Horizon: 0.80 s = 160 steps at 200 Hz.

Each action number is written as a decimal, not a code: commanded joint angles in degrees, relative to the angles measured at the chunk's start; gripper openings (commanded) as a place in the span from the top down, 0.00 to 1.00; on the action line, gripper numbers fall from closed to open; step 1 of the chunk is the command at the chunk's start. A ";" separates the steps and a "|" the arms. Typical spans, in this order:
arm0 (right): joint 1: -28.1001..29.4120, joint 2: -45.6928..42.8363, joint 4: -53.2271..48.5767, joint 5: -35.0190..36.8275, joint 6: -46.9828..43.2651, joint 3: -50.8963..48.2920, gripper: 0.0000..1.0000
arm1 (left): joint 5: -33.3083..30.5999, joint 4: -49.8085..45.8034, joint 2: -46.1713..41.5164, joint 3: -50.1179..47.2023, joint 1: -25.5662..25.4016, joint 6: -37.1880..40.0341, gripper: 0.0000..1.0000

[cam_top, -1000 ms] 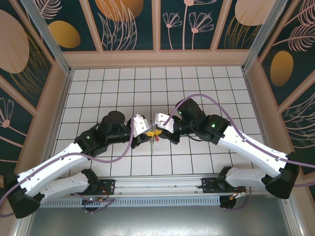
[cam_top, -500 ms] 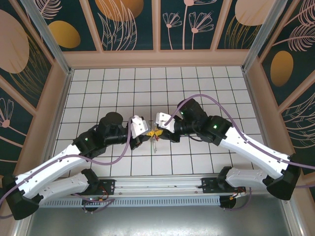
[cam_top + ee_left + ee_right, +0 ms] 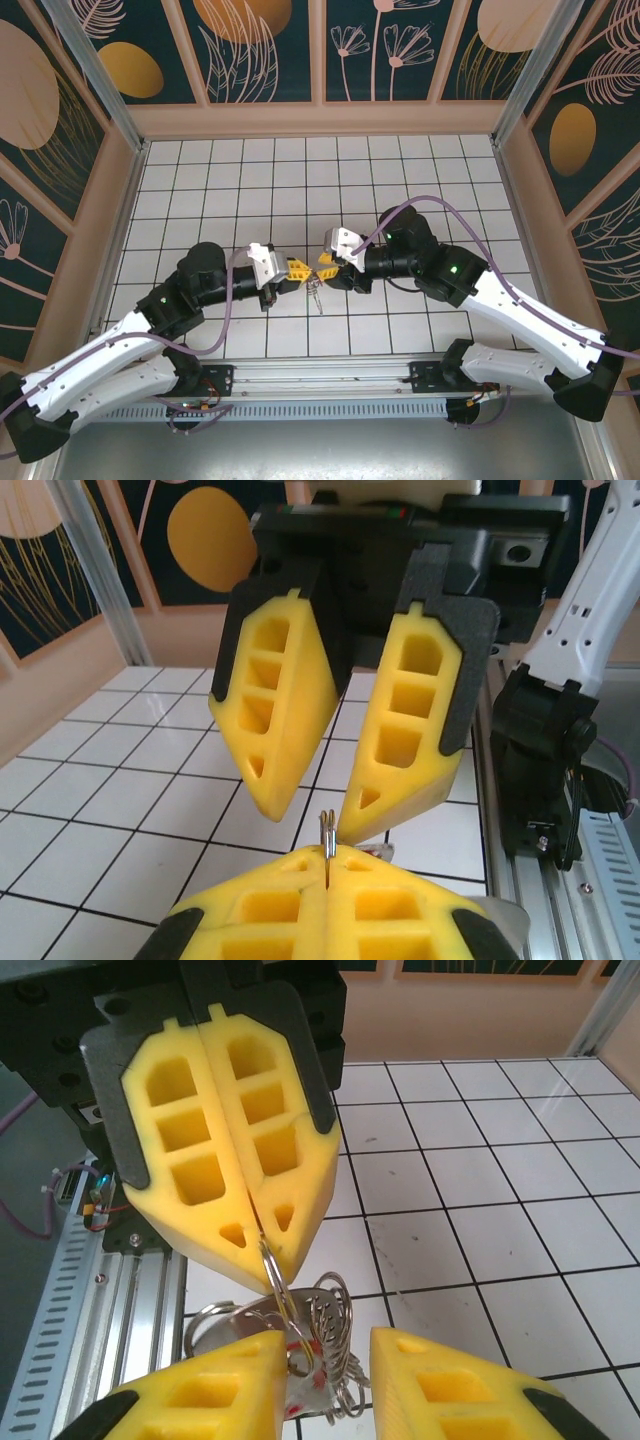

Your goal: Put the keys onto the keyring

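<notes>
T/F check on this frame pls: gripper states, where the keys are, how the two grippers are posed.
1. The left gripper is shut on the keyring. True.
2. The right gripper is clamped shut. False: its fingers stand apart, with nothing pinched between them.
3. The keys lie flat on the table. False: they dangle from the keyring, just below the left gripper's fingertips.
4. The two grippers face each other, tip to tip. True.
</notes>
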 commanded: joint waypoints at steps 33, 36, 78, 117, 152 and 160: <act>-0.70 0.49 2.12 -2.07 0.59 -0.67 0.90 | 1.90 5.85 -1.87 -0.86 0.00 -1.50 1.00; -0.72 0.57 2.05 -2.11 0.42 -0.60 0.92 | 1.84 5.96 -1.84 -0.87 0.03 -1.62 1.00; -0.90 0.97 2.00 -3.42 -0.74 -0.33 1.00 | 1.43 6.34 -2.24 -1.54 -0.05 -1.78 1.00; -0.90 1.78 2.27 -5.24 -1.71 -0.10 1.00 | 1.59 6.52 -2.22 -1.72 0.02 -1.71 1.00; -0.90 5.26 -0.17 -6.31 -4.14 2.47 1.00 | 1.78 6.49 -3.16 -1.52 0.01 -1.68 1.00; -0.90 5.80 -0.38 -6.59 -4.43 2.75 1.00 | 1.67 6.60 -3.48 -1.58 0.00 -1.74 1.00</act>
